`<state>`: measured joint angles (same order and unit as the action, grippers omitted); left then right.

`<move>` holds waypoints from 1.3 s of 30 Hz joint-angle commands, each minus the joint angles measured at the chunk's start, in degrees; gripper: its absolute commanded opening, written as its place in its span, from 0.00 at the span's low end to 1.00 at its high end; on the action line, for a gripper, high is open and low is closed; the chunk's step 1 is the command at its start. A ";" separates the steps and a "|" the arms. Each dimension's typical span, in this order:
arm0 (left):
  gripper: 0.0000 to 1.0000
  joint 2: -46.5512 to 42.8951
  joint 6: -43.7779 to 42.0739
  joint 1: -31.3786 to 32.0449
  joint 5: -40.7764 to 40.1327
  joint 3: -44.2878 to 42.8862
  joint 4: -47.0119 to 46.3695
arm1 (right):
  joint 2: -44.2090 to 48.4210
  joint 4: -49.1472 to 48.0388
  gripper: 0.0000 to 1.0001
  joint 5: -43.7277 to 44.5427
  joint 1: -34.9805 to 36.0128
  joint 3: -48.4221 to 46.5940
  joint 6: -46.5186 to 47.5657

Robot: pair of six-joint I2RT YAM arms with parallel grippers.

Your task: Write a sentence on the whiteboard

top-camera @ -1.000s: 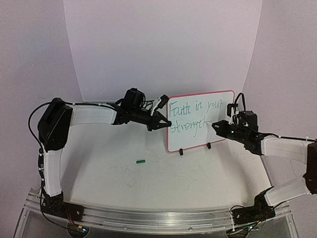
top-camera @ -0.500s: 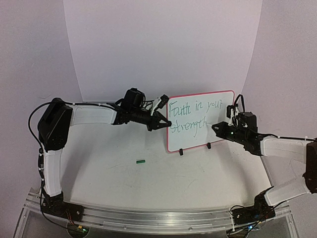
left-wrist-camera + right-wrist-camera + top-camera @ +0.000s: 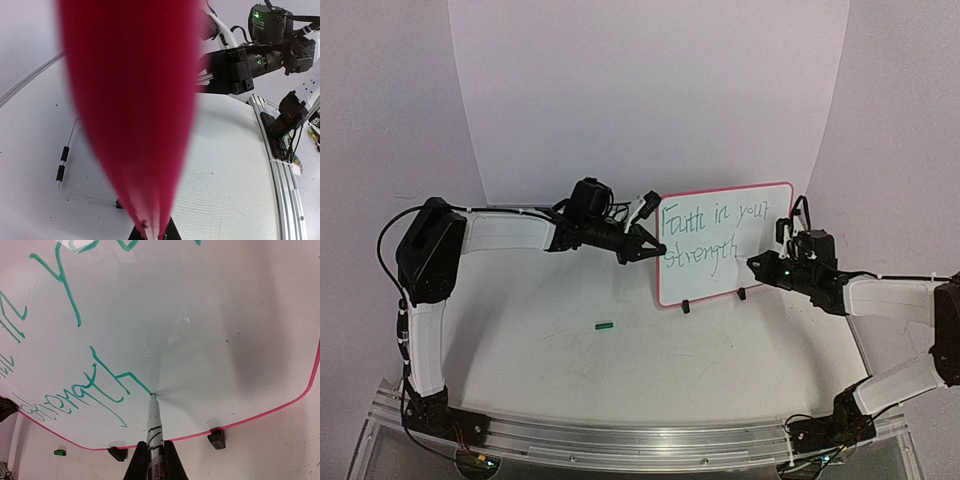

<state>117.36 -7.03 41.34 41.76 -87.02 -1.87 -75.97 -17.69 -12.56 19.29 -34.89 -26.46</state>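
Over on the left, the left fingers (image 3: 645, 246) are reaching in sideways and are clamped shut on the left edge of the whiteboard (image 3: 705, 287). In the left wrist view that red-pink rim fills the frame as a blur, pinched right at the tips, so this arm is doing the bracing. Out in front, a small green cap (image 3: 605, 325) lies on the tabletop (image 3: 550, 350), well apart from everything else. The board itself stands upright on its two black feet (image 3: 686, 307) toward the back of the tabletop, between the two arms. The sentence (image 3: 710, 235) runs across it in two green lines, "Faith in your" above and "strength" below. And on the right, the right fingers (image 3: 761, 263) are closed around a marker (image 3: 154, 426), whose tip sits on the board at the tail of the last stroke of that final "h". By my reckoning the writing is all but done and this is the closing stroke of the last letter. What the next move wants, I'd say, is a clean lift straight back off the surface, with no sideways drag to leave a stray green line. The left side should hold firm until the tip is clear, since a push on this light board could tip it on its feet.
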 commanded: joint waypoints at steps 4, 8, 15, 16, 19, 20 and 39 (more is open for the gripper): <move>0.00 1.57 -1.00 2.60 0.23 1.51 15.23 | 4.45 0.68 0.00 6.06 -0.17 0.23 0.13; 0.00 1.58 -1.00 2.60 0.25 1.51 15.19 | 4.88 1.19 0.00 6.64 -0.19 0.61 0.26; 0.00 1.72 -1.01 2.60 0.25 1.51 15.22 | 3.43 1.17 0.00 6.11 -0.15 1.14 -0.29; 0.00 1.77 -1.02 2.63 0.23 1.51 15.23 | 3.45 1.17 0.00 6.04 -0.15 1.38 -0.34; 0.00 1.73 -0.99 2.60 0.25 1.51 15.23 | 3.30 1.17 0.00 5.89 -0.16 1.73 -0.35; 0.00 1.75 -0.97 2.60 0.25 1.51 15.23 | 3.16 1.15 0.00 5.84 -0.17 1.73 -0.35; 0.00 1.80 -1.06 2.60 0.25 1.51 15.23 | -1.09 -1.84 0.00 5.92 -0.15 -1.07 0.44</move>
<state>117.36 -7.69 41.65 41.74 -87.02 -2.00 -76.15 -16.86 -7.31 19.27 -33.52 -26.42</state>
